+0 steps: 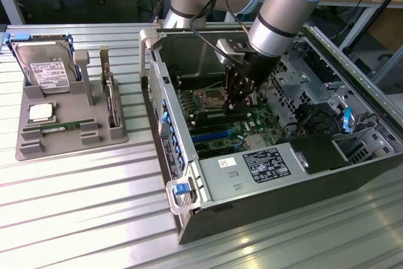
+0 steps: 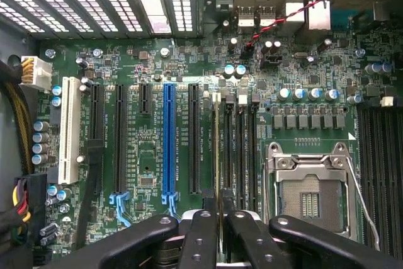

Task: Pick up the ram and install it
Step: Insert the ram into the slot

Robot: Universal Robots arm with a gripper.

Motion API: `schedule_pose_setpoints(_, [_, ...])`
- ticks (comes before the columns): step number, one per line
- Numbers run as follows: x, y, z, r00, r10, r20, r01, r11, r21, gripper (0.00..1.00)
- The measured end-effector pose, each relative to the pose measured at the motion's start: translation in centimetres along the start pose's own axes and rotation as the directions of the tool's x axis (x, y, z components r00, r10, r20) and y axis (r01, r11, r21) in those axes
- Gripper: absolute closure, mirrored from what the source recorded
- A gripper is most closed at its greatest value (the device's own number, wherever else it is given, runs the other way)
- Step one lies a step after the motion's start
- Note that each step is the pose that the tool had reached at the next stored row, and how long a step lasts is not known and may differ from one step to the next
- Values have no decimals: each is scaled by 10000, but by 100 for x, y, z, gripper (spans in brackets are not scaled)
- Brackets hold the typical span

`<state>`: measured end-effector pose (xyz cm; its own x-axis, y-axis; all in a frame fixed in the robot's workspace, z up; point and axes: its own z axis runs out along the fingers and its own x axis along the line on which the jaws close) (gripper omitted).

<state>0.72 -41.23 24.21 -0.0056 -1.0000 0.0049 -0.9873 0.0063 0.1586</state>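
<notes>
Black and two-fingered, the gripper [image 2: 218, 231] sat low inside the open grey computer case [image 1: 252, 181], its fingers [image 2: 203, 237] closed on the edge of the ram [image 2: 218, 149], a long, thin green circuit-board stick seen edge-on in the wrist view. The stick stood upright over the outermost of the black memory slots [image 2: 241, 143], on the side nearest the expansion slots, running along that slot's length; whether it was fully seated could not be told. Beside those slots lay the empty silver processor socket [image 2: 310, 196] with its metal frame and lever. On the other side ran the long blue expansion slot [image 2: 169, 143], black slots next to it, and a white slot [image 2: 69, 130] further out, all on the green motherboard [image 2: 145, 168].

In the exterior view the gripper [image 1: 241, 96] hung from the silver-and-blue robot arm [image 1: 283, 11], over the middle of the motherboard near the socket. Well apart, toward the exterior view's left, a grey moulded parts tray [image 1: 38, 143] rested on the ribbed aluminium table [image 1: 82, 206]. It held a silver hard drive [image 1: 44, 70], a square silver processor chip [image 1: 40, 113], another narrow green stick [image 1: 61, 127] lying flat, and an upright green expansion card [image 1: 112, 99].
</notes>
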Motion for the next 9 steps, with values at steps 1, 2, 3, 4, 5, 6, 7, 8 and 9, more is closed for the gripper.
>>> schedule_pose_setpoints(1, [0,-9,3,10000,-5,-4,5,10000,-1,87])
schedule_pose_setpoints(2, [0,-19,6,10000,-11,-8,11,10000,-1,87])
schedule_pose_setpoints(3, [0,-27,9,10000,-15,-11,15,10000,-2,87])
schedule_pose_setpoints(4, [0,-36,13,10000,-22,-11,22,10000,-1,87])
schedule_pose_setpoints(5, [0,-41,15,10000,-26,-13,26,10000,-2,87])
schedule_pose_setpoints(6, [0,-46,20,10000,-33,-13,33,10000,-2,87])
schedule_pose_setpoints(7, [0,-46,24,10000,-44,-17,44,10000,-3,87])
schedule_pose_setpoints(8, [0,-47,25,10000,-79,-24,79,10000,-2,87])
schedule_pose_setpoints(9, [-1,-47,27,9999,-143,-31,143,9999,-1,87])
